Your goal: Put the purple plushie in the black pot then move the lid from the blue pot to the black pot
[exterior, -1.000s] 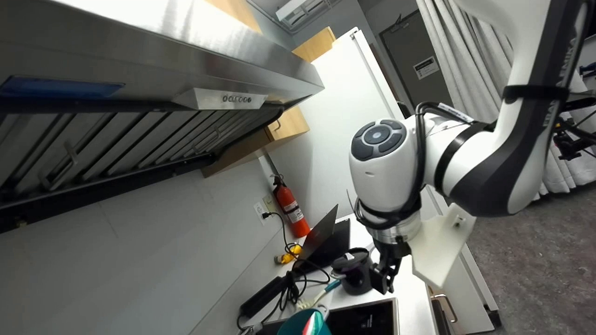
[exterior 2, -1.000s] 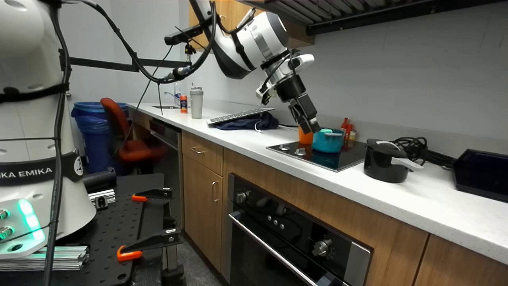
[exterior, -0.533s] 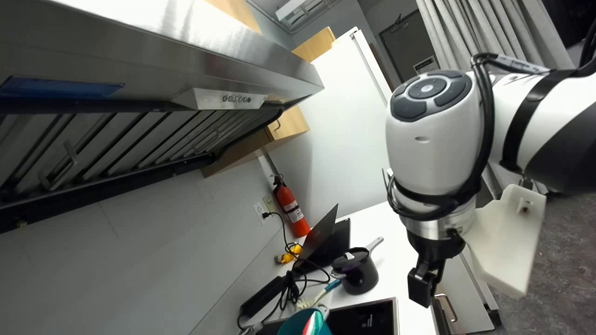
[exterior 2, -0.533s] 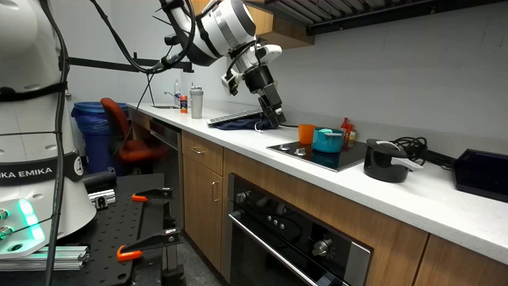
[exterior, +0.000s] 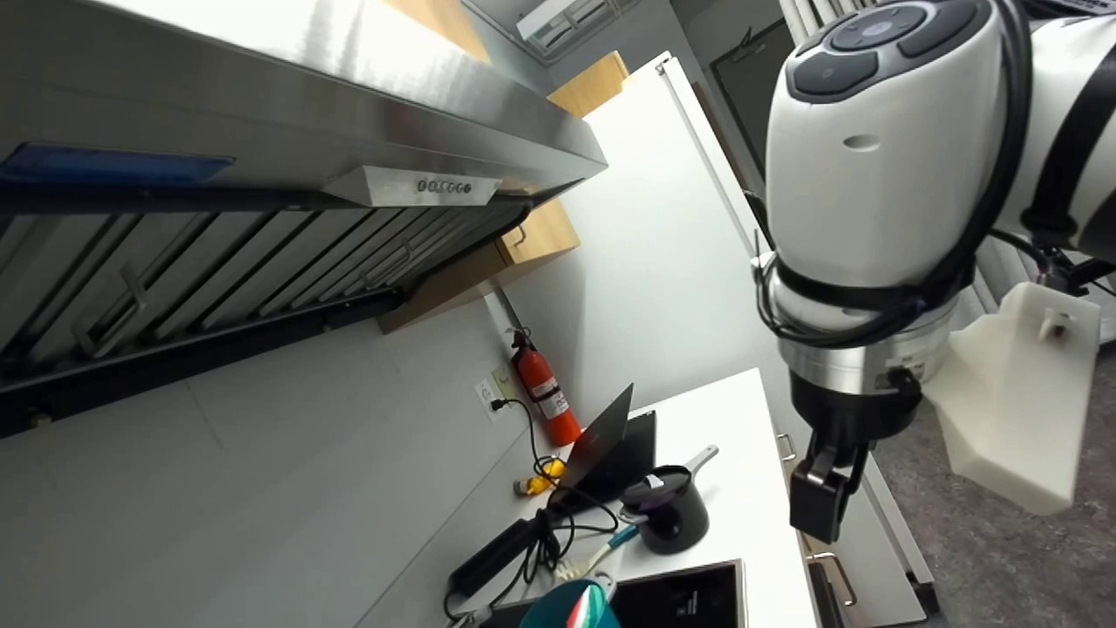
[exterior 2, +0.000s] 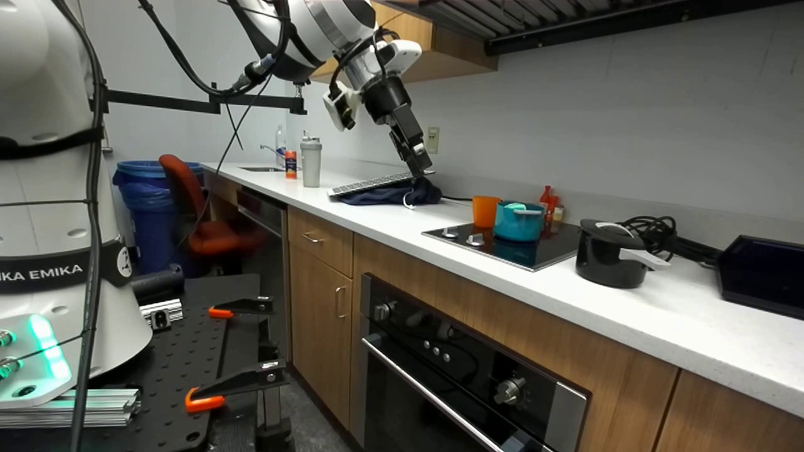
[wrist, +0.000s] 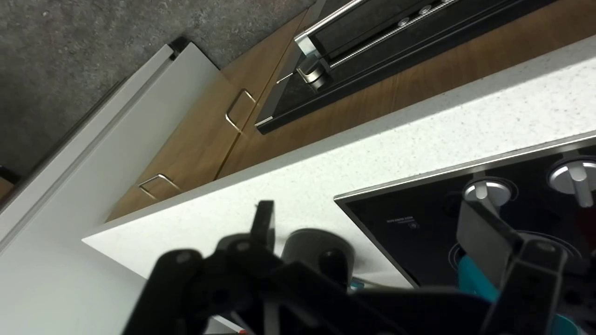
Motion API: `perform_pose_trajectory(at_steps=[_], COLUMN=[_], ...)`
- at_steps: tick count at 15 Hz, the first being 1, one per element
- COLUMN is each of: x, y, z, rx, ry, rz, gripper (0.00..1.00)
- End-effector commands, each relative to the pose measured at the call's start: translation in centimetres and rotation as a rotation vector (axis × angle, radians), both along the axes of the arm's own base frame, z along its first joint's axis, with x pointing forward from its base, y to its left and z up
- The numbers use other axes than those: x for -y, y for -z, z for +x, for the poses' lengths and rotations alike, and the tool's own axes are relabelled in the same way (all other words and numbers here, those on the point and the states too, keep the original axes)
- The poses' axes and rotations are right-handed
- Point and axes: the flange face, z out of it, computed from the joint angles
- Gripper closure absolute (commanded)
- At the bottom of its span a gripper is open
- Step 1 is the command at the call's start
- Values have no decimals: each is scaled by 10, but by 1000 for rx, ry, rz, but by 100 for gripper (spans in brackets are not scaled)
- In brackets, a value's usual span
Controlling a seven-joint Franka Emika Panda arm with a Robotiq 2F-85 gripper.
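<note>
While the hand (exterior 2: 417,166) gapes, black pot (exterior 2: 606,260) stands (lidded).

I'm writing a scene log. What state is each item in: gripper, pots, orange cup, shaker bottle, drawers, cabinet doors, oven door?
Gripper: open, holding nothing.
Black pot: lid on top.
Blue pot: uncovered, something showing at its mouth.
Orange cup: upright.
Shaker bottle: upright.
Drawers: shut where seen.
Cabinet doors: shut where seen.
Oven door: shut.
</note>
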Motion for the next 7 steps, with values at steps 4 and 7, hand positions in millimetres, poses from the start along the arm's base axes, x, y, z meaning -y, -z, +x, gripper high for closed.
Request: perform_pose_trajectory(at_steps=[4,7], x=[2,2], y=[-1,-1], z=[-3,-3], rx=[1,0], ry=[2,2], rz=[-2,-2], gripper=[0,0])
